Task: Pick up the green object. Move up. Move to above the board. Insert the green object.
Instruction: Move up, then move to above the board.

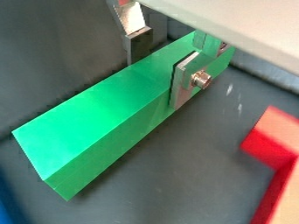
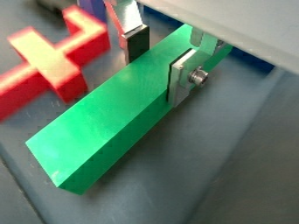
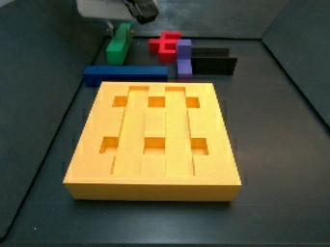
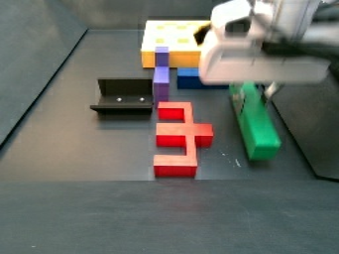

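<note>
The green object (image 1: 100, 122) is a long bright green bar held just above the dark floor; it also shows in the wrist view (image 2: 111, 122) and in both side views (image 3: 120, 43) (image 4: 255, 124). My gripper (image 1: 162, 59) (image 2: 160, 57) is lowered astride one end of it and is closed on it. One silver finger (image 1: 187, 79) is against the bar's side. The dark pad of the opposite finger (image 2: 136, 44) presses against the bar. The board (image 3: 157, 140) is a big yellow-orange block with square holes, well away from the gripper (image 4: 252, 91).
A dark blue bar (image 3: 126, 72) lies between the green object and the board. A purple bar (image 3: 184, 58), a red piece (image 4: 179, 139) (image 2: 52, 57) and the dark fixture (image 4: 123, 97) stand close by. Dark walls enclose the floor.
</note>
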Controlling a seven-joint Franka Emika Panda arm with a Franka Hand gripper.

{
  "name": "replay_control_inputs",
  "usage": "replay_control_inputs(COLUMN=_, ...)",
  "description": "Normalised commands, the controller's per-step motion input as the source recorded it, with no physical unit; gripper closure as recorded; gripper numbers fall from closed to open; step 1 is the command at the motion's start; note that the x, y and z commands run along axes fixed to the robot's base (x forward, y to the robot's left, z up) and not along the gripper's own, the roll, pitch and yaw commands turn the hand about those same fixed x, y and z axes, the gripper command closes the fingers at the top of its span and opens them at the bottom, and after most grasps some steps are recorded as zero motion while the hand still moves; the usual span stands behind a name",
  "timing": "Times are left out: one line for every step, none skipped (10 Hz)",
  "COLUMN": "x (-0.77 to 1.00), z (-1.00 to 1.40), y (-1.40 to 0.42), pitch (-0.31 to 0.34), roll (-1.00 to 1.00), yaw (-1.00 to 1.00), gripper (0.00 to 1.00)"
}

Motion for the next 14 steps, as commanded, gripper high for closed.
replay_control_inputs(x=-0.06, z=0.33, y=-0.02, pitch=0.012, roll=0.08, yaw=-0.02, gripper=1.00)
replay_control_inputs(x=0.00, z=1.40, y=0.00, pitch=0.000, roll=0.00, yaw=0.00, gripper=1.00)
replay_control_inputs(x=-0.01, z=1.40, y=0.00, pitch=0.046, roll=-0.01, yaw=0.01, gripper=1.00)
replay_control_inputs(x=-0.04, z=1.40, y=0.00, pitch=0.051, roll=0.04, yaw=0.01, gripper=1.00)
replay_control_inputs(x=-0.01, z=1.40, y=0.00, pitch=0.034, roll=0.07, yaw=0.00, gripper=1.00)
replay_control_inputs(x=0.01, z=1.40, y=0.00, pitch=0.049, roll=0.05, yaw=0.01, gripper=1.00)
replay_control_inputs(x=0.03, z=1.40, y=0.01, pitch=0.078, roll=0.01, yaw=0.00, gripper=1.00)
replay_control_inputs(x=0.03, z=1.40, y=0.00, pitch=0.078, roll=0.00, yaw=0.00, gripper=1.00)
replay_control_inputs(x=0.00, z=0.62, y=0.00, pitch=0.068, roll=0.00, yaw=0.00, gripper=1.00)
replay_control_inputs(x=0.01, z=0.35, y=0.00, pitch=0.053, roll=0.00, yaw=0.01, gripper=1.00)
replay_control_inputs(x=0.54, z=0.17, y=-1.40, pitch=0.121, roll=-0.08, yaw=0.04, gripper=1.00)
replay_control_inputs(x=0.54, z=0.16, y=-1.40, pitch=0.150, roll=-0.03, yaw=0.04, gripper=1.00)
replay_control_inputs(x=0.56, z=0.17, y=-1.40, pitch=0.177, roll=-0.01, yaw=0.04, gripper=1.00)
replay_control_inputs(x=0.58, z=0.17, y=-1.40, pitch=0.181, roll=-0.07, yaw=0.01, gripper=1.00)
